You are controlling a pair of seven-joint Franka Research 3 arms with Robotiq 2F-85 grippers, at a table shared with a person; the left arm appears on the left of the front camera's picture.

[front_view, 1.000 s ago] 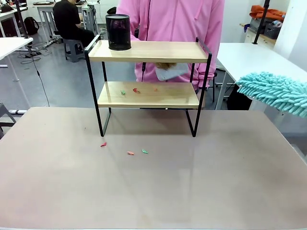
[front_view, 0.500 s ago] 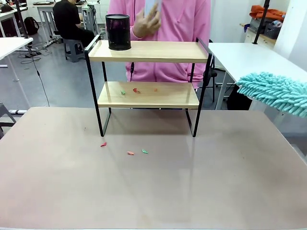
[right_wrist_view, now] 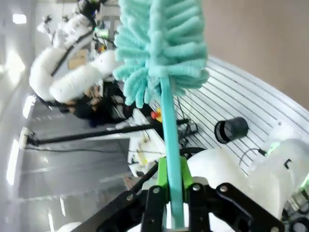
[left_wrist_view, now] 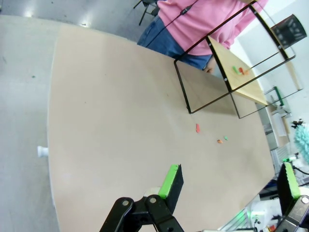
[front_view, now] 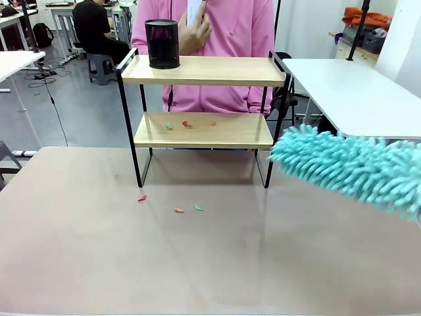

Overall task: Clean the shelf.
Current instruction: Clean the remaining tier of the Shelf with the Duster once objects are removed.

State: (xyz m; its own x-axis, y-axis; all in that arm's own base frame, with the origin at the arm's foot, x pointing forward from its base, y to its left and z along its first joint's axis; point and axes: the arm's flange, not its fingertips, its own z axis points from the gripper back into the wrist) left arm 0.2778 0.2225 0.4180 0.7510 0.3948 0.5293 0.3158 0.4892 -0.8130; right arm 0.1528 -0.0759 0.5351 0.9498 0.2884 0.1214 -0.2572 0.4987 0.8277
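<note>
A fluffy duster [front_view: 348, 164] near the shelf [front_view: 217, 70]

The shelf stood at the far side of the surface [front_view: 197, 263]. It had a black cup [front_view: 162, 44] on top and little scraps [front_view: 187, 124] on its lower board. The right claw [right_wrist_view: 174, 180] was clamped on the duster's handle. The left claw [left_wrist_view: 230, 170] was wide apart and held nothing.

Front view. We see a beige worktop [front_view: 197, 257]. At its far side stands a person in a pink top [front_view: 240, 29]. A black mesh cup [front_view: 162, 44] stands upright in front of that person. At right we note a white table [front_view: 348, 92]. Far left, a person in black [front_view: 92, 29] sits on a grey stool [front_view: 99, 66].
</note>
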